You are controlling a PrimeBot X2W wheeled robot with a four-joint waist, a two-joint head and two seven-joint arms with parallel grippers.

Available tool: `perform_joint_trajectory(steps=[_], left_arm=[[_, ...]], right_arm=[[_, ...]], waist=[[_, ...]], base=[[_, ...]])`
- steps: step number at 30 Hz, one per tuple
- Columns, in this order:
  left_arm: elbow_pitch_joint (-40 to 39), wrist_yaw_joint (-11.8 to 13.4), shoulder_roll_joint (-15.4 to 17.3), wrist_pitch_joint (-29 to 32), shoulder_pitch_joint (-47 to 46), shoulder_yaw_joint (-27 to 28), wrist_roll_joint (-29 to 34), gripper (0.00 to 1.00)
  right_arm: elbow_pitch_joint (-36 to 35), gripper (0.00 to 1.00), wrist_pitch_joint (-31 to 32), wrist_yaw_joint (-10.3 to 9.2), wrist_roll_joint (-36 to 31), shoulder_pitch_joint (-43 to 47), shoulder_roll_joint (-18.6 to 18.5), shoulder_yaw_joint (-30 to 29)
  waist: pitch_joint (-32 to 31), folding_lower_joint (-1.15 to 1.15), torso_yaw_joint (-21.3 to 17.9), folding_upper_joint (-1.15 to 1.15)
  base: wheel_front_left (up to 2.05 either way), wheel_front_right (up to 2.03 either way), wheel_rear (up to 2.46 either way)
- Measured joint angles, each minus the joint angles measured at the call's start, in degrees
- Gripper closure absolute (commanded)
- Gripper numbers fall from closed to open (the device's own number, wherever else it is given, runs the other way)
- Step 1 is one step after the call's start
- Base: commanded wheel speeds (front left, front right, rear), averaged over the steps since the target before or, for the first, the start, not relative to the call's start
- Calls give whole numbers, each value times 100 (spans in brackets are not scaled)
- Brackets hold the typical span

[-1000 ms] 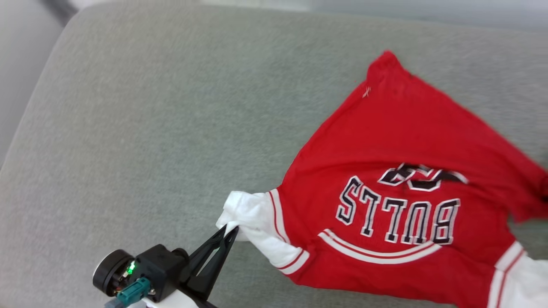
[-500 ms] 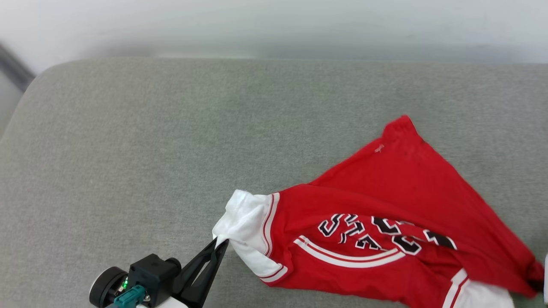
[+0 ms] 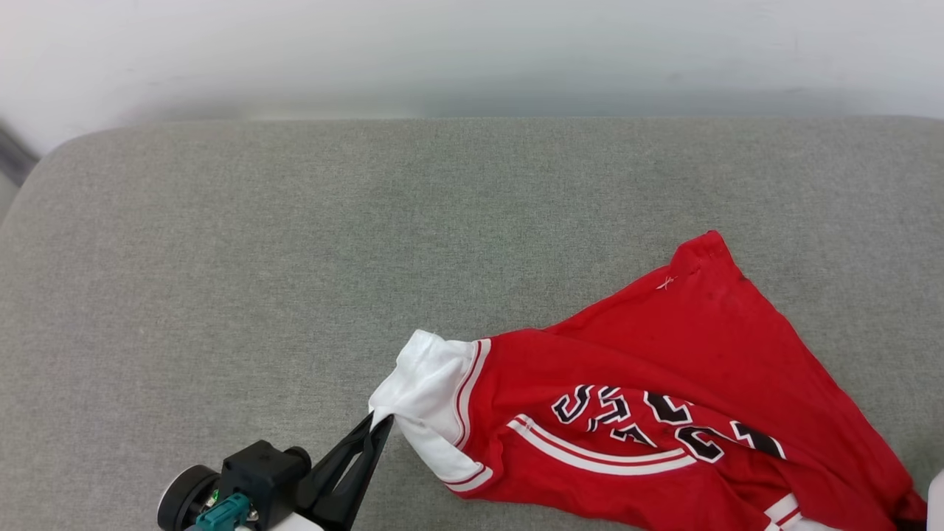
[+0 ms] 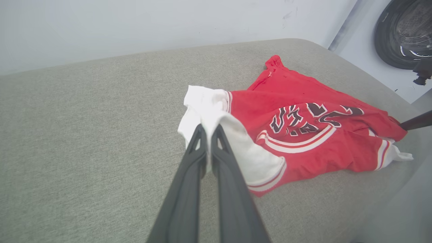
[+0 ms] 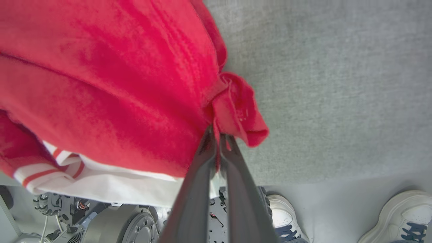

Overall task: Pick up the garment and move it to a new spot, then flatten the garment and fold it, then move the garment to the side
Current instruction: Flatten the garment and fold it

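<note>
**Both end effectors clamped on the shirt**

The red shirt (image 3: 686,346) lies rumpled on the right half of the grey cushion (image 3: 221,295). Its far red corner points toward the wall. Its black-and-white lettering (image 3: 649,417) faces up but is creased and partly folded over, above a curved white stripe.

The left end effector (image 3: 382,422) has its two dark fingers pressed together on the edge of the white sleeve (image 3: 424,383) at the shirt's left end. In the left wrist view, white cloth is caught between the tips, and the sleeve bunches up around them.

The right end effector (image 5: 216,131) is likewise closed. It pinches a gathered red corner of the shirt, which puckers into a tight fold just past the tips. The second white sleeve, with red-striped trim, shows beneath the red cloth near the cushion's edge.

The held sleeve is raised off the cushion; whether the held red corner is too cannot be told.

Two white shoes (image 5: 401,216) stand on the floor just past that edge. A washing machine door (image 4: 405,33) shows beyond the cushion's end.
</note>
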Motion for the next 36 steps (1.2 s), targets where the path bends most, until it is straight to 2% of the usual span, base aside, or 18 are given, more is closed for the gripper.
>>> perform_joint_trajectory(steps=[5, 11, 17, 27, 36], left_arm=[[-42, -9, 7, -8, -42, -22, 11, 100], [-230, -18, 12, -1, -149, -65, 97, 100], [-477, -29, 10, 26, -347, -132, 212, 100], [-630, -126, -162, 16, -683, -333, 347, 100], [-602, -177, -247, -36, -840, -427, 388, 100]], right_arm=[[-279, 0, -68, 0, 257, -169, -198, 152], [-934, 0, 32, 0, 643, -939, -318, 297], [-1158, 0, 96, 0, 407, -1942, -380, 778], [172, 0, 44, 0, -646, -3193, -425, 1126], [988, 0, -152, 0, -1048, -3633, -590, 1285]], waist=[[82, 0, 54, 0], [305, 1, 209, 0], [683, 1, 469, 0], [1317, 2, 1139, 0], [1703, 1, 1499, 0]], base=[[0, 0, 0], [0, 0, 0], [0, 0, 0], [0, 0, 0], [0, 0, 0]])
